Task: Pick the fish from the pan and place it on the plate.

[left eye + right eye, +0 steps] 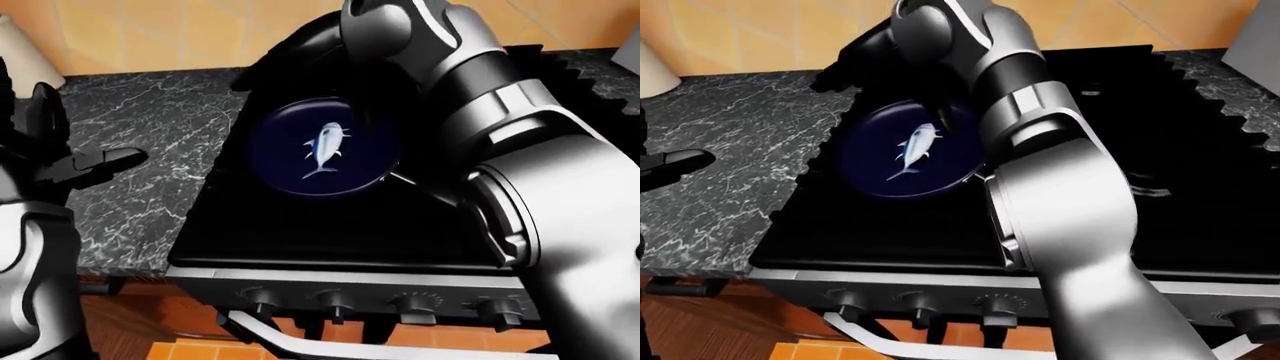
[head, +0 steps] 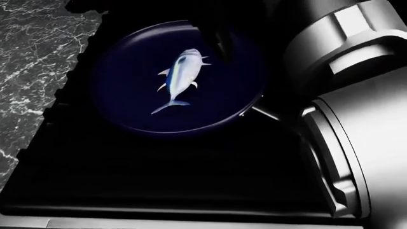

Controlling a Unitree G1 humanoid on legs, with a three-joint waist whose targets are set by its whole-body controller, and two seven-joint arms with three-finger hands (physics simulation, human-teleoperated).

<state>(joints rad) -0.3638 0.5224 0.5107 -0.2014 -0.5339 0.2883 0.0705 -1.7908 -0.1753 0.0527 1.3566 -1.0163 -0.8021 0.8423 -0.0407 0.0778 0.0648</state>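
Note:
A silver-blue fish [image 2: 177, 79] lies in the middle of the dark blue pan [image 2: 124, 107], head toward the upper right, on the black stove [image 1: 300, 232]. The pan's handle [image 1: 425, 189] runs down to the right under my right arm. My right hand [image 1: 885, 90] hangs over the pan's upper edge, fingers spread and open; one dark finger [image 1: 941, 121] points down just beside the fish's head without touching it. My left hand [image 1: 75, 157] is open above the counter at the left of the left-eye view, far from the pan. No plate shows in any view.
Dark marble counter [image 1: 160, 142] lies left of the stove and continues at the right [image 1: 1230, 90]. Knobs [image 1: 335, 301] and an oven handle [image 1: 300, 345] line the stove's lower edge. An orange tiled wall [image 1: 180, 34] runs along the top.

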